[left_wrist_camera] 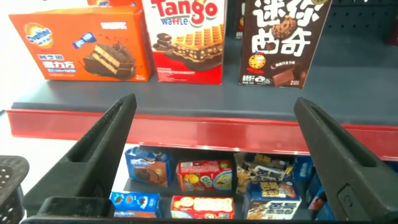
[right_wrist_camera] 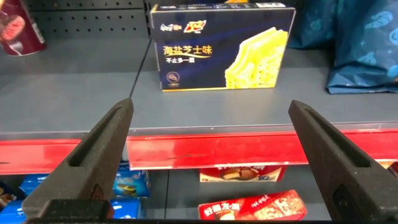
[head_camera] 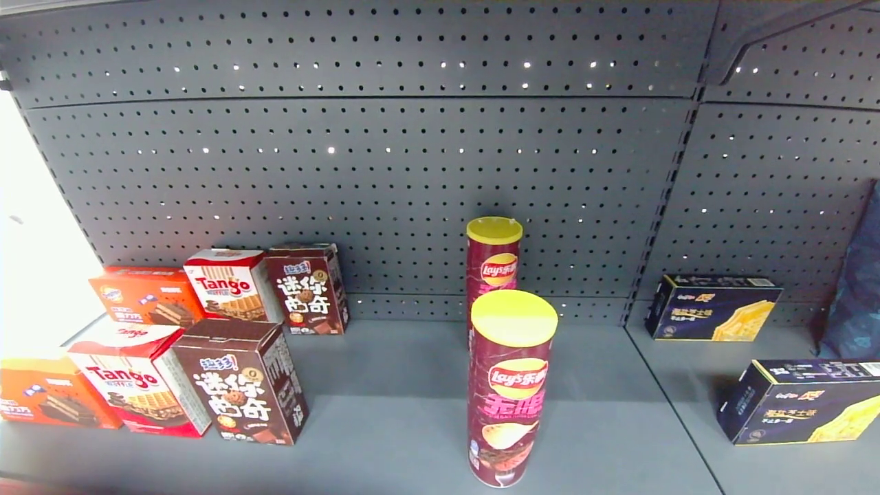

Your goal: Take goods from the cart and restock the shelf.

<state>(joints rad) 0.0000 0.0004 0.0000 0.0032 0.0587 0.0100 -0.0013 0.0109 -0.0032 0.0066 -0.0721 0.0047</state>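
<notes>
Two tall maroon chip cans with yellow lids stand in a row at mid-shelf, one in front (head_camera: 510, 385) and one behind (head_camera: 493, 258). Snack boxes fill the left of the grey shelf (head_camera: 405, 412): orange boxes (head_camera: 48, 395), Tango waffle boxes (head_camera: 134, 385) and brown cookie boxes (head_camera: 240, 388). My left gripper (left_wrist_camera: 214, 104) is open and empty, level with the shelf's red front lip (left_wrist_camera: 205, 127), facing the orange box (left_wrist_camera: 84, 43), the waffle box (left_wrist_camera: 188, 40) and the cookie box (left_wrist_camera: 283, 40). My right gripper (right_wrist_camera: 211, 104) is open and empty before a dark blue box (right_wrist_camera: 221, 46).
Two dark blue boxes lie on the right shelf section, one at the back (head_camera: 711, 307) and one in front (head_camera: 801, 402). A blue bag (head_camera: 856, 289) leans at the far right. A lower shelf holds several packed goods (left_wrist_camera: 202, 186). The perforated back panel (head_camera: 385, 179) closes the rear.
</notes>
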